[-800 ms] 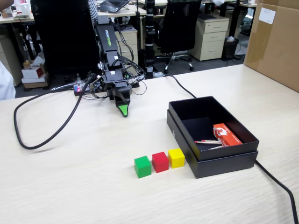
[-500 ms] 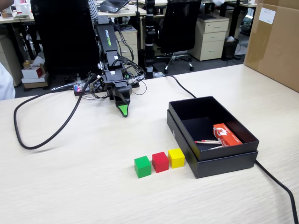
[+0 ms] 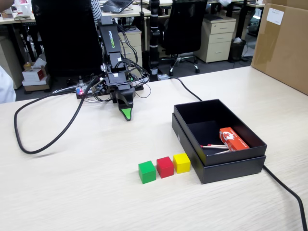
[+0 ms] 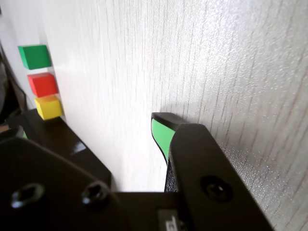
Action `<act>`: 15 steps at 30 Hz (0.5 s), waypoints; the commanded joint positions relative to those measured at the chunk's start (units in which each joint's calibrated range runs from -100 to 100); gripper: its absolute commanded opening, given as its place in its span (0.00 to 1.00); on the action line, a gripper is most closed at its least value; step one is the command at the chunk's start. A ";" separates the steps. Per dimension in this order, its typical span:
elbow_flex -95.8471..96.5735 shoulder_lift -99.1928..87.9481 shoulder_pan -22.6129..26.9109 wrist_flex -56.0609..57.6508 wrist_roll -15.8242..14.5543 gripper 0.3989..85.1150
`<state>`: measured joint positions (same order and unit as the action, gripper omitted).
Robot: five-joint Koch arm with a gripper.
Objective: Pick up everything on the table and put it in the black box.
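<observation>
A green cube [image 3: 147,171], a red cube [image 3: 165,167] and a yellow cube [image 3: 182,163] stand in a row on the beige table [image 3: 72,183], the yellow one nearest the black box [image 3: 231,166]. In the wrist view they show at the upper left as the green cube [image 4: 34,56], the red cube [image 4: 43,84] and the yellow cube [image 4: 48,107], beside the black box [image 4: 67,142]. My gripper [image 3: 126,112] hangs tip-down over the table, well behind the cubes. The gripper [image 4: 91,127] is open and holds nothing; bare table shows past one green-padded fingertip [image 4: 161,132].
An orange-red matchbox [image 3: 233,138] and loose matchsticks [image 3: 214,146] lie inside the box. A black cable [image 3: 43,139] loops across the left of the table and another cable [image 3: 284,185] runs off past the box. A brown carton [image 3: 281,43] stands at the far right.
The arm has shifted very slightly at the wrist. The cubes and the box have not moved.
</observation>
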<state>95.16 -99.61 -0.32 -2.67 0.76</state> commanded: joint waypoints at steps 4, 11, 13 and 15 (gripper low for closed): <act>-3.77 0.87 -0.49 6.52 0.34 0.59; -9.58 1.79 -0.54 11.70 0.20 0.58; -12.93 3.17 -0.54 15.85 0.20 0.58; -17.46 5.23 -0.54 20.60 0.20 0.58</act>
<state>84.12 -96.76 -0.85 11.89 0.81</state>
